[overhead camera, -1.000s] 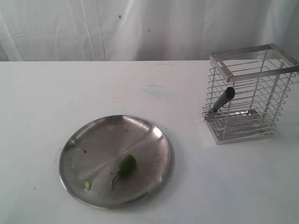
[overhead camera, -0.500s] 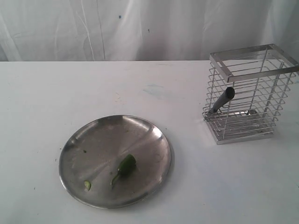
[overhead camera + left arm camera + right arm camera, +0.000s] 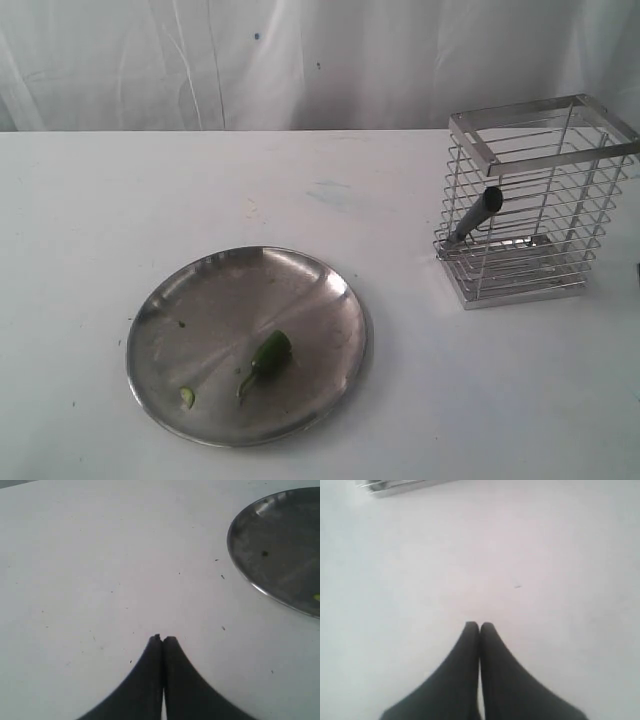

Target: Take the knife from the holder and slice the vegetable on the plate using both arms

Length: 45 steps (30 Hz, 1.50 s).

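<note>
The knife (image 3: 478, 217) sat tilted in the holder (image 3: 560, 157); the vegetable (image 3: 268, 354) lay on the plate (image 3: 200, 310). Left gripper (image 3: 163, 639) and right gripper (image 3: 479, 625) — fingers were pressed together, nothing held.

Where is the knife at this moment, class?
In the exterior view the knife leans tilted in the wire holder on the right side, at the holder's left edge, well apart from the plate at lower left.

A white table (image 3: 90, 210) carries a faint bluish smudge (image 3: 330, 192) toward its far side; wrinkled white cloth (image 3: 300, 60) hangs behind.
</note>
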Tool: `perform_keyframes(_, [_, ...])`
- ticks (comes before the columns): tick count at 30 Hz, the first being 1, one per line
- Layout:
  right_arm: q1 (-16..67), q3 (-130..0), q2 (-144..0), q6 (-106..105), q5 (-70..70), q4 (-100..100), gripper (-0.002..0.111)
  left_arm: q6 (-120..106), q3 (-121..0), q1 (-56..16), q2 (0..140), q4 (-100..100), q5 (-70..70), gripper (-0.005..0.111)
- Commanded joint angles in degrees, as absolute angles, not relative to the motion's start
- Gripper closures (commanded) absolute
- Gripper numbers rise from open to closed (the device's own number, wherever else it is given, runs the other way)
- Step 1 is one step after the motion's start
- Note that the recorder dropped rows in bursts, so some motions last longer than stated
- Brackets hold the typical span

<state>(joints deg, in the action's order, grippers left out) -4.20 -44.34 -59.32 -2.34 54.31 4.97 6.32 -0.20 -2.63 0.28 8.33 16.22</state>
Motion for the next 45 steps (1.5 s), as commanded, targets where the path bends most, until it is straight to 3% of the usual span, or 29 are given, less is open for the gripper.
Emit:
perform_keyframes(1, [-0.75, -45.64, -58.65, -16.29, 56.70, 21.50, 0.108, 6.23, 0.00, -2.88, 0.00, 7.71, 16.15, 0.107])
perform_keyframes(13, [13.73, -59.98, -65.14, -8.75, 58.98, 14.11, 0.108, 6.23, 0.00, -2.88, 0.00, 7.71, 16.15, 0.107])
perform_keyframes(22, [14.27, -61.89, -66.39, -10.48, 49.67, 11.72, 0.107, 6.23, 0.00, -2.88, 0.00, 7.71, 16.15, 0.107])
perform_keyframes(24, [14.27, -61.89, -66.42, -13.36, 49.78, 11.72, 0.102, 6.23, 0.00, -2.88, 0.00, 7.71, 16.15, 0.107])
perform_keyframes(31, [14.27, -62.45, -67.23, -10.41, 50.88, 15.04, 0.056, 6.23, 0.00, -2.88, 0.00, 7.71, 16.15, 0.107])
perform_keyframes(45, [14.27, -66.23, -81.21, -3.84, 51.90, 16.79, 0.055, 6.23, 0.00, -2.88, 0.00, 7.71, 16.15, 0.107])
